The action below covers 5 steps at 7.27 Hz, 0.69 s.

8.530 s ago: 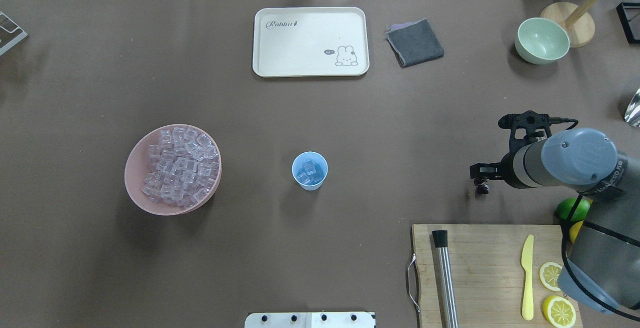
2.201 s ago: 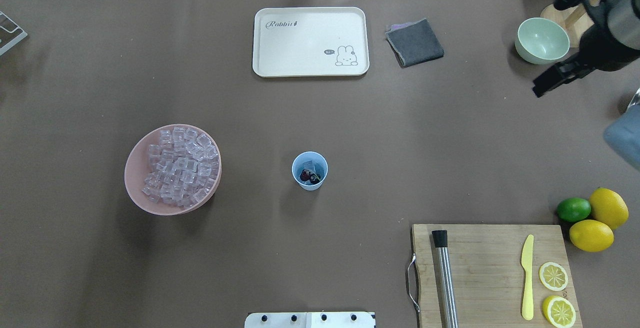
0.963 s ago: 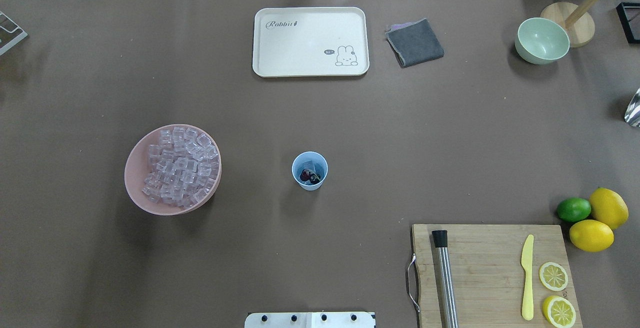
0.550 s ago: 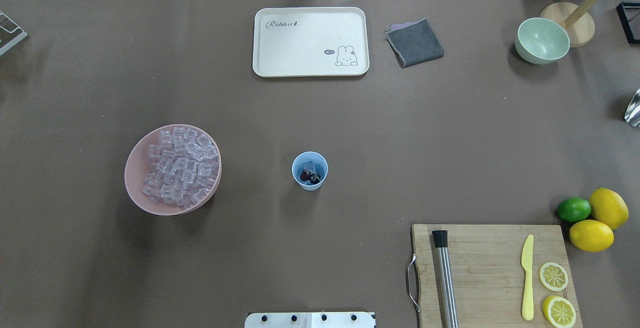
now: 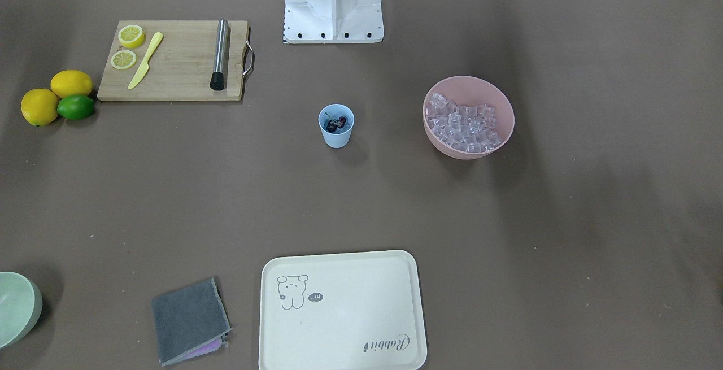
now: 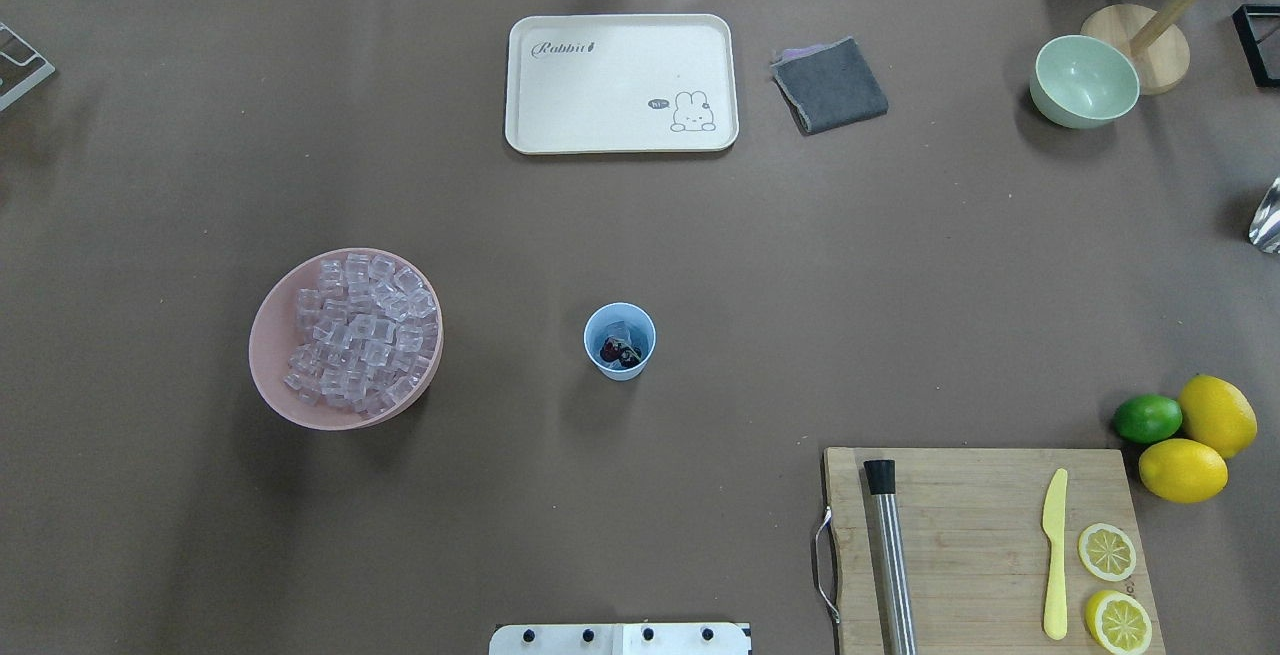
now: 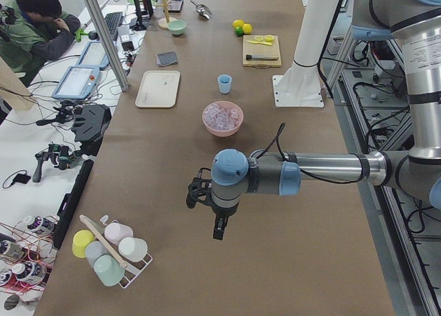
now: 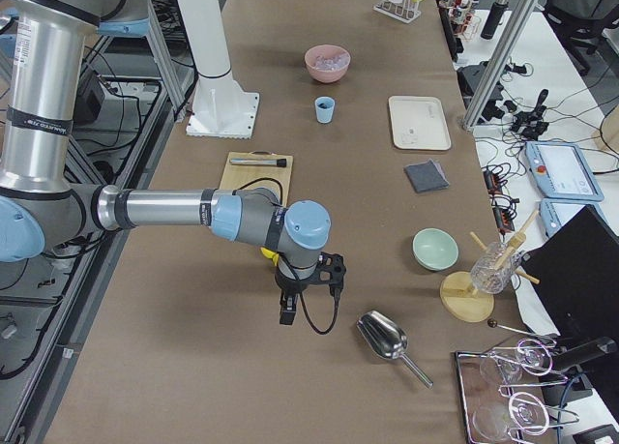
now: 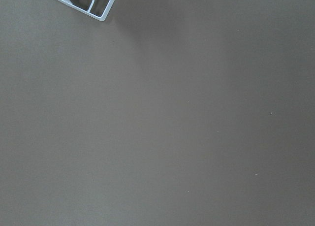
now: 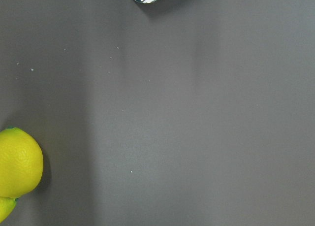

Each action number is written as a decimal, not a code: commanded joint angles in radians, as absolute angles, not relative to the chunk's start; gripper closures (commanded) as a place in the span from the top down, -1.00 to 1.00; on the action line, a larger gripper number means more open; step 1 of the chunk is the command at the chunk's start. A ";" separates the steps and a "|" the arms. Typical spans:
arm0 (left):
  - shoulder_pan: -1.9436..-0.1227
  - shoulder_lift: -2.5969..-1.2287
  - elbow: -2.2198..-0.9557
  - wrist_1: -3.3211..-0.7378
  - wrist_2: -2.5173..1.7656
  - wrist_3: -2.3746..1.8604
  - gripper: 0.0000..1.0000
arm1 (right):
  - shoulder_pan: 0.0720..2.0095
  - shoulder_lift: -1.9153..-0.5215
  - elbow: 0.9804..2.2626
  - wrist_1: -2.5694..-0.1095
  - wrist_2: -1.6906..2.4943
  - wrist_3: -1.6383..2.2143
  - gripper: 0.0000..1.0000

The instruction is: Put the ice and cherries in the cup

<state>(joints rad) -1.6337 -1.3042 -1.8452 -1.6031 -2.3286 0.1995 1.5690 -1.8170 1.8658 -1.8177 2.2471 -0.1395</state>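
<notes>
Bamboo board (image 6: 980, 545), lower right of the overhead view, nearest the robot. It carries one steel rod (image 6: 890, 560), one yellow knife (image 6: 1054, 555) and two lemon slices (image 6: 1106, 551). Just beyond its right corner, two lemons (image 6: 1216, 415) and one lime (image 6: 1147, 418) lie touching. Garnish stock, likely kept to one side so it does not clutter the work.

Mid-frame: one blue cup (image 6: 620, 372), upright, alone on the brown bench (image 6: 800, 265). Probably set central so either arm reaches it. One pair of cherries (image 6: 618, 350) lies inside, on top; a pale cube or so shows under them. Left of it, well apart, one pink bowl (image 6: 266, 355) heaped with ice (image 6: 360, 330), too many cubes to count.

Top of frame: one cream tray (image 6: 620, 85), one grey cloth (image 6: 830, 85), one green bowl (image 6: 1085, 82), none in use.

Neither hand shows overhead. Left hand (image 7: 218, 233), low centre of the left side view, points down over bare bench, far from the cup. Right hand (image 8: 286, 316), in the right side view, the same at the other end. Wide or narrow: cannot tell for either; nothing seen held. Parked out there, with the cup filled, the job looks done.
</notes>
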 commanded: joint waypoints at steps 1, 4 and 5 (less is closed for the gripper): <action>-1.634 -1.305 -1.845 -1.605 -2.329 0.199 0.95 | 1.569 -1.818 1.868 -1.818 2.249 -0.140 1.00; -1.634 -1.304 -1.844 -1.605 -2.329 0.199 0.95 | 1.569 -1.819 1.868 -1.819 2.298 -0.140 1.00; -1.634 -1.304 -1.844 -1.605 -2.329 0.201 0.95 | 1.569 -1.819 1.867 -1.818 2.304 -0.140 1.00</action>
